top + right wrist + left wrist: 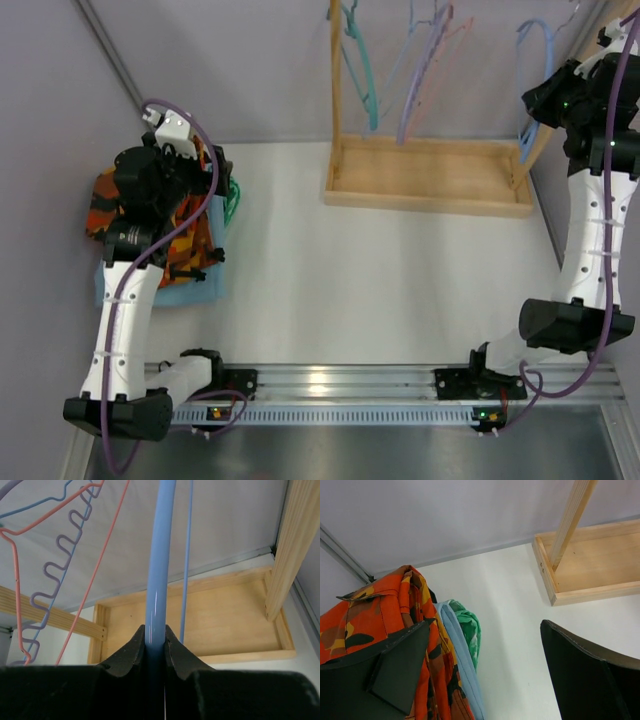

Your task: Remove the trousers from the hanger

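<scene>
The left gripper's (485, 626) 2 jaws stand wide apart, 1 finger (395, 672) overlapping the orange camouflage trousers (362, 615), heaped on a pale blue cloth (112, 290) at the overhead frame's left edge. Farther, upper right, the right gripper (155, 632) clamps 1 blue hanger (161, 555).

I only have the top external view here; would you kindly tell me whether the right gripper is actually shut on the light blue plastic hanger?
Observer: Yes; in the right wrist view the right gripper is shut on the light blue plastic hanger, its bar pinched between both fingers.
Operator: Thank you. Does the left gripper grip the orange camouflage trousers?
Observer: No; the left gripper is open, fingers wide apart, the orange camouflage trousers beside one finger, nothing pinched.
</scene>
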Motion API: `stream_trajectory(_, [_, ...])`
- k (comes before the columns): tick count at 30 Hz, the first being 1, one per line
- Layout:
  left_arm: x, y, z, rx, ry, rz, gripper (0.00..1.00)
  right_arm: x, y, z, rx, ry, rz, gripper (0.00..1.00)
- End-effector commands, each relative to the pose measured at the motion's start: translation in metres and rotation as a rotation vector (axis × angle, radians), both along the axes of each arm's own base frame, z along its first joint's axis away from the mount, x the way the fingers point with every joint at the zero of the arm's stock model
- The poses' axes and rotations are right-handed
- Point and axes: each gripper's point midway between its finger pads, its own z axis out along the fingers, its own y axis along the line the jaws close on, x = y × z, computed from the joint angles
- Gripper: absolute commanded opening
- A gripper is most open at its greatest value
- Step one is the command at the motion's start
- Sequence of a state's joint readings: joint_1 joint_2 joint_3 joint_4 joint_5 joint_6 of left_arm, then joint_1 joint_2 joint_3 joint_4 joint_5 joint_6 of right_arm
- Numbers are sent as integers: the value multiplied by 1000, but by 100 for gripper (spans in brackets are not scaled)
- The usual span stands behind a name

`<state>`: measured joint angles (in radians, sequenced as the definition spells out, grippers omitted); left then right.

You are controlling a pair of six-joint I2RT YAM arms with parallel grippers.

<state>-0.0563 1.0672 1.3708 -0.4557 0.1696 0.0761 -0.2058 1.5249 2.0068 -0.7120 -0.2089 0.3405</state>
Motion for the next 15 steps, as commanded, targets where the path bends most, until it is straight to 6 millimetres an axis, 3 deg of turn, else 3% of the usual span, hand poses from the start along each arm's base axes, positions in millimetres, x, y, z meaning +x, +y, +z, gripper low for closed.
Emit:
stream_trajectory(1, [-8,-4,7,-32,-21,-17,98,-5,10,63,-89,-193,-2,0])
stream_trajectory(8, [-6,2,0,-30,-7,20,99,-22,21,76,-91,-226,-21,0])
stream_trajectory(15, [-4,8,-8,-35,10,65,99,-39,19,73,-92,-225,-68,0])
